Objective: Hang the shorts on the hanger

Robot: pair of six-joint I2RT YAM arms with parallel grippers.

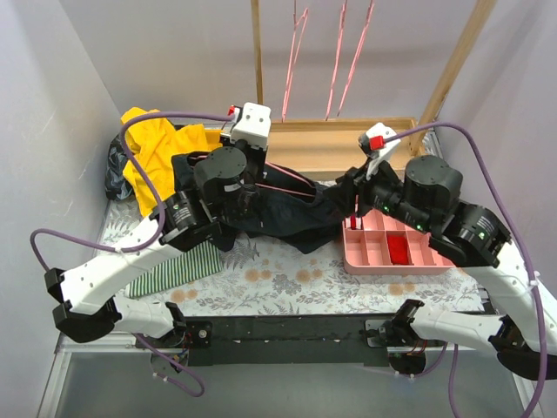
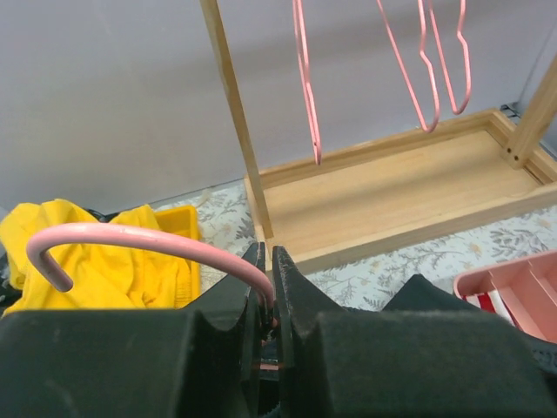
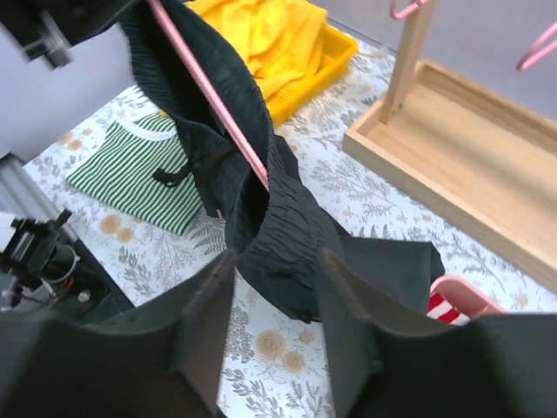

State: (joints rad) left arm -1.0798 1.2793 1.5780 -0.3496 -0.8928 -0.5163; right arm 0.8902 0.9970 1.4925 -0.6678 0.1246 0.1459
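Observation:
My left gripper (image 1: 259,164) (image 2: 268,252) is shut on the neck of a pink wire hanger (image 2: 130,239); its hook curves off to the left. The hanger's wire (image 1: 291,174) (image 3: 209,91) runs through the waistband of the dark shorts (image 1: 287,218) (image 3: 287,218), which hang from it and trail onto the flowered cloth. My right gripper (image 1: 346,193) (image 3: 274,257) is open, its jaws standing on either side of the bunched waistband at the hanger's right end. The hanger's lower bar is visible across the top of the fabric.
The wooden rack base (image 1: 339,144) lies just behind, with uprights and several pink hangers (image 1: 339,52) hanging above. A yellow garment (image 1: 161,148) fills a bin at back left. A green-striped cloth (image 1: 174,270) lies front left. A pink compartment tray (image 1: 392,252) sits under the right arm.

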